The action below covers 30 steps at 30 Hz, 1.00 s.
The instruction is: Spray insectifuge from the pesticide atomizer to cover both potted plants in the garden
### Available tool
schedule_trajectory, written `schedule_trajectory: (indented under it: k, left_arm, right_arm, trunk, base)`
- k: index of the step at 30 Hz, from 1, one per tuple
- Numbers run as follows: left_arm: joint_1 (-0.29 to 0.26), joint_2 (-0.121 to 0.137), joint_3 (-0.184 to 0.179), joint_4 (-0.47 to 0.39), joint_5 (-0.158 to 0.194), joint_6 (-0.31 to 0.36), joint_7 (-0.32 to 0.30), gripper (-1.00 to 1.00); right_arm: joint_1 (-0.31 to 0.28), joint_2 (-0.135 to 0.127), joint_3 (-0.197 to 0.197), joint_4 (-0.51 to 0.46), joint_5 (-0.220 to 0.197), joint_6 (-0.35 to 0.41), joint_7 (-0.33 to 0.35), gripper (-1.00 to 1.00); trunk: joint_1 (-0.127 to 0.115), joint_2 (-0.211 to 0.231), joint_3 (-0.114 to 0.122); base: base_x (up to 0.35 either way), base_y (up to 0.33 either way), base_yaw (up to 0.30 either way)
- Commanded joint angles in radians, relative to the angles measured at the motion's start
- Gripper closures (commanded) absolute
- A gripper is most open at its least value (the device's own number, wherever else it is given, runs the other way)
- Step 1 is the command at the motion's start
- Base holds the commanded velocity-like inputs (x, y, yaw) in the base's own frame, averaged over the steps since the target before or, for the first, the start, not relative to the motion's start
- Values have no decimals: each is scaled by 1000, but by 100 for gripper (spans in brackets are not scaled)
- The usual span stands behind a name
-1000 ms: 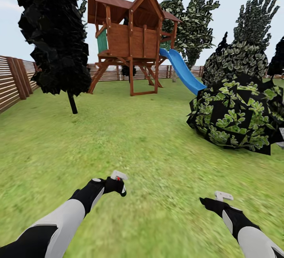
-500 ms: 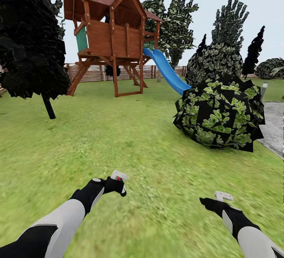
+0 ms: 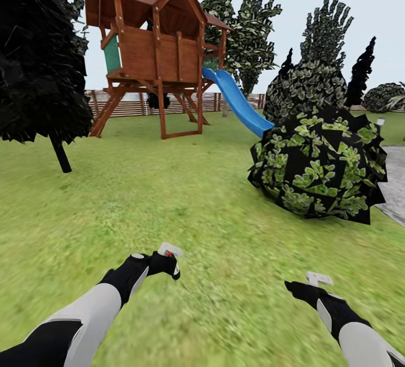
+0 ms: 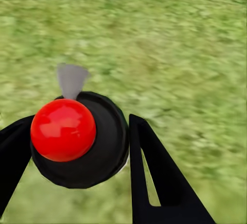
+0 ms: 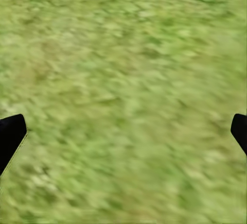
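My left gripper (image 3: pixel 169 264) is shut on the pesticide atomizer (image 3: pixel 168 254), held low over the garden lawn (image 3: pixel 169 198). In the left wrist view the atomizer's dark nozzle head with its red dot (image 4: pixel 77 141) sits between the two black fingers (image 4: pixel 154 177) of the left gripper (image 4: pixel 77 134). My right gripper (image 3: pixel 293 286) hangs open over bare grass, its fingertips far apart at the sides of the right wrist view (image 5: pixel 123 131). The potted plants are out of view.
A round dark bush (image 3: pixel 318 170) stands ahead to the right, with grey paving (image 3: pixel 394 187) behind it. A wooden playhouse (image 3: pixel 157 52) with a blue slide (image 3: pixel 236 100) is further back, a dark tree (image 3: pixel 39 58) stands at left, and a slatted fence (image 3: pixel 129 103) runs along the rear.
The whole view has swung to the right, so the camera has turned: playhouse and bush shifted left, paving came into sight. Both arms keep the same pose, the atomizer still held.
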Motion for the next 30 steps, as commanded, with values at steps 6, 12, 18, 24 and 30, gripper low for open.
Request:
schedule_trajectory:
  k: [6,12,18,24,30]
  left_arm:
    - [0,0,2,-2,-2,7,-3,100]
    - [0,0,2,-3,-2,7,-3,100]
    - [0,0,2,-3,-2,7,-3,100]
    - [0,0,2,-2,-2,7,-3,100]
    - [0,0,2,-3,-2,7,-3,100]
  right_arm:
    - [-1,0,-8,-2,8,5,7,-100]
    - [0,1,-8,-2,8,5,7,-100]
    - [-1,0,-8,-2,8,5,7,-100]
    - [0,0,-8,-2,8,5,7,-100]
    - [0,0,-8,-2,8,5,7,-100]
  trunk:
    - [0,0,-1]
    - [0,0,-1]
    - [0,0,-1]
    - [0,0,-1]
    - [0,0,-1]
  base:
    - [337,0,0]
    - [336,0,0]
    - [336,0,0]
    - [336,0,0]
    - [336,0,0]
